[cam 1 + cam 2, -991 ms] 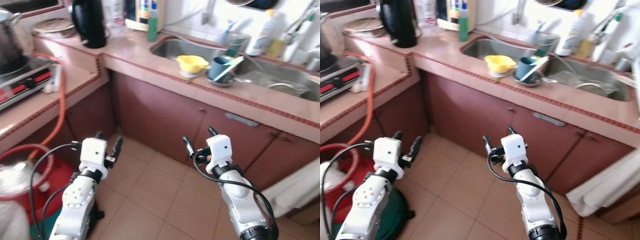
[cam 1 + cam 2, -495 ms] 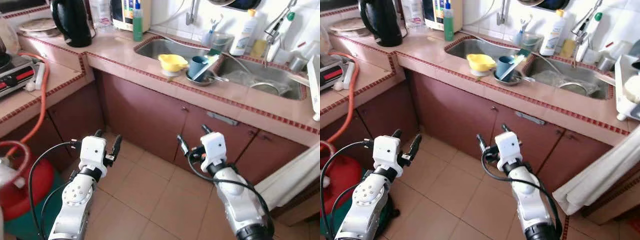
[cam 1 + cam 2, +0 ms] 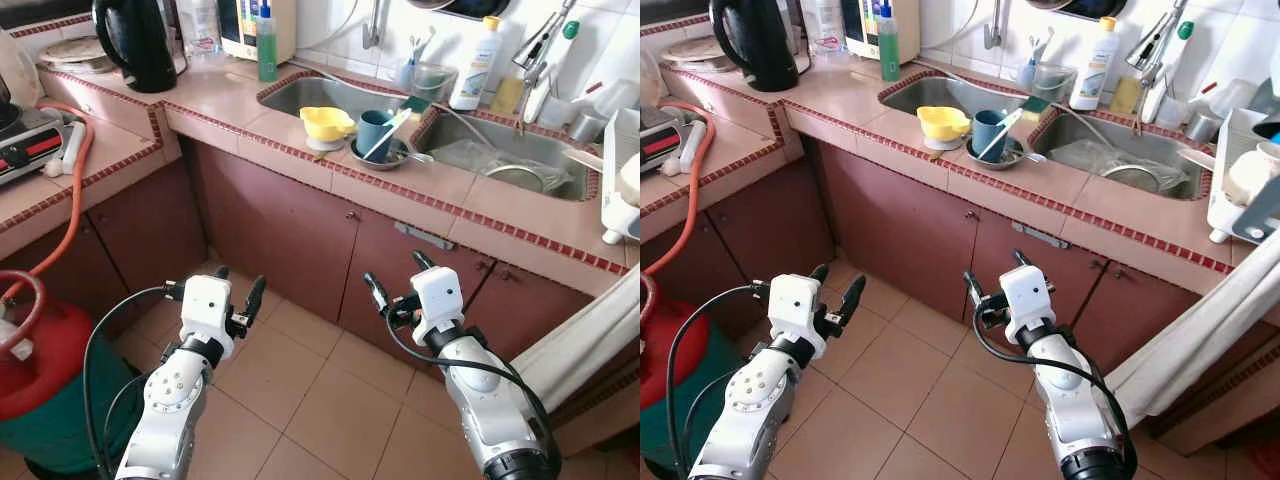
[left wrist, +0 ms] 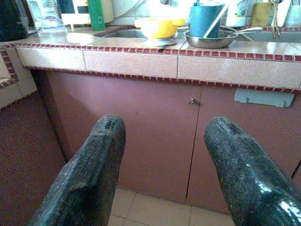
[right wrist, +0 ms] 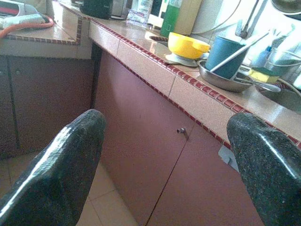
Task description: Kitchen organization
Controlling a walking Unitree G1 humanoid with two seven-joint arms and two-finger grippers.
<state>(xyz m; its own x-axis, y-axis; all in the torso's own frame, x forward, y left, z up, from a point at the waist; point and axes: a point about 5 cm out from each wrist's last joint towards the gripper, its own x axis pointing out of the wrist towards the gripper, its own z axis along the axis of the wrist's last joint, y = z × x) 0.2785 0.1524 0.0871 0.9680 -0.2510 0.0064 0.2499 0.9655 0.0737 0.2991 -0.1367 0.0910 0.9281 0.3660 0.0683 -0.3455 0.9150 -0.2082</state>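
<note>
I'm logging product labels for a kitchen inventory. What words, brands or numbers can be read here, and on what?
No text can be read.
White appliance at the back of the counter: coloured panel markings, too blurred to read.
White bottle behind the sink: label too small to read.
Green bottle: no readable label.
Clear bottle: a printed label, blurred.
Black kettle: no markings visible.

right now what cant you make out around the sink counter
- Inside of the blue cup: head views, its own wall hides it.
- Labels on the green bottle and white bottle: too small.
- White rack: cut off by the picture's edge.
- Behind the cabinet doors: shut.
</note>
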